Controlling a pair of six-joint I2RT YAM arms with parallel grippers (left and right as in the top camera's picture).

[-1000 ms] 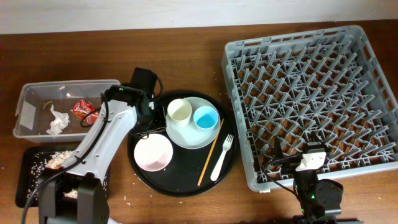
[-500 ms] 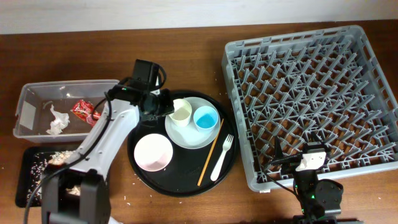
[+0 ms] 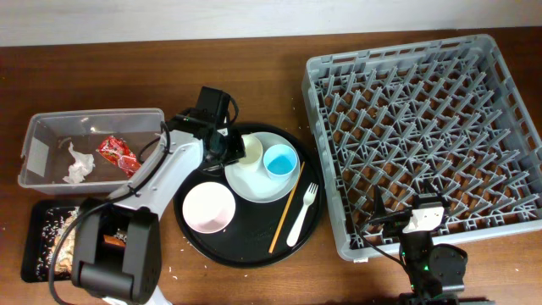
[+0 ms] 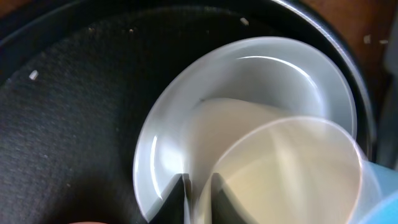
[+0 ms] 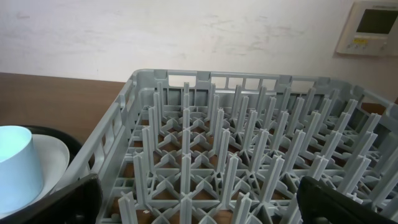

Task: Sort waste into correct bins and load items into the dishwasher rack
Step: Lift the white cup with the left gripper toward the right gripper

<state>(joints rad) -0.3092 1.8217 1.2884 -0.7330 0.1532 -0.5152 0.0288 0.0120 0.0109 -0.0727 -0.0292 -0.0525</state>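
My left gripper (image 3: 235, 149) is shut on the near wall of the white cup (image 3: 247, 151), which stands on the pale plate (image 3: 258, 180) beside the light blue cup (image 3: 279, 159). In the left wrist view the gripper (image 4: 200, 188) has the cup's (image 4: 292, 168) thin rim pinched between its dark fingers (image 4: 184, 194). The pinkish-white bowl (image 3: 209, 207), wooden stick (image 3: 285, 209) and white fork (image 3: 303, 212) lie on the round black tray (image 3: 246, 250). The grey rack (image 3: 423, 127) is at the right. My right gripper (image 3: 405, 222) hangs open at its front edge, over the pegs (image 5: 202, 193).
The clear tub (image 3: 51, 127) at the left holds a red wrapper (image 3: 114, 152) and a white tissue (image 3: 78, 166). Below it, the flat black tray (image 3: 38, 246) carries rice-like scraps. My left arm (image 3: 161, 178) stretches from the front left across the round tray's edge.
My left gripper has swung right from the tray's left rim to the white cup and closed on its wall. The right arm has not moved.
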